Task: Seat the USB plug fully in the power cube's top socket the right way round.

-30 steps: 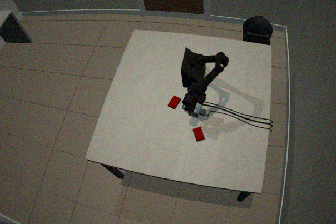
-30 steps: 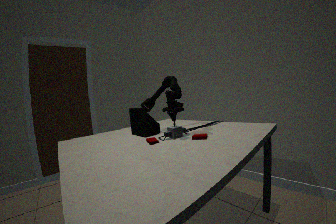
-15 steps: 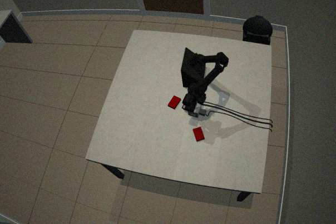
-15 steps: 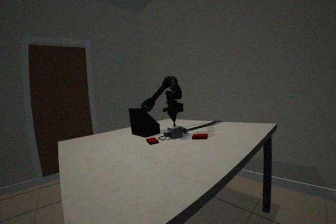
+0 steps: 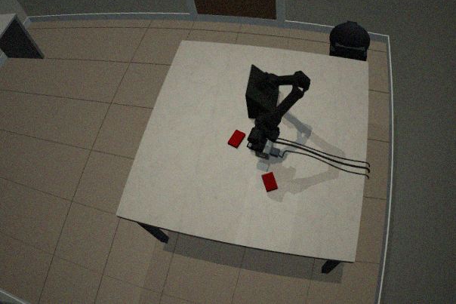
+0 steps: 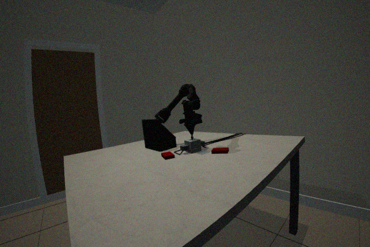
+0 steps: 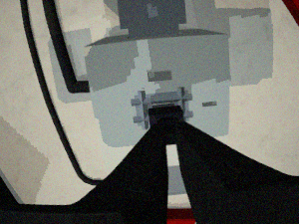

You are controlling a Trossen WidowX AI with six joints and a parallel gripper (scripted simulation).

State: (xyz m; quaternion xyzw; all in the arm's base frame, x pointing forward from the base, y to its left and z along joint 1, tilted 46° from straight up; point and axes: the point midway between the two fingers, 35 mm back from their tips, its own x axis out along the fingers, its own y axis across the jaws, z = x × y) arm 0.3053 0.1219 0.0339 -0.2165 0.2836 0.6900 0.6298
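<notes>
Gripper (image 7: 165, 115) points straight down over the power cube (image 6: 193, 145), fingers pinched on the USB plug (image 7: 164, 103) — a small dark block w/ grey flanges standing at the socket on the cube's top face. How deep it sits can't be told from these views. Wrist view: the two black fingers converge to a narrow tip right at the plug, thin slit between them lower down. Cube is pale grey, approx. mid-table (image 5: 211, 203), just in front of the arm's black base (image 6: 156, 137). Three black cables (image 5: 325, 155) run from the cube's side to the table's edge. Red block (image 5: 236, 138) lies near the cube on one side, another red block (image 5: 269, 182) on the other — both apart from it.
</notes>
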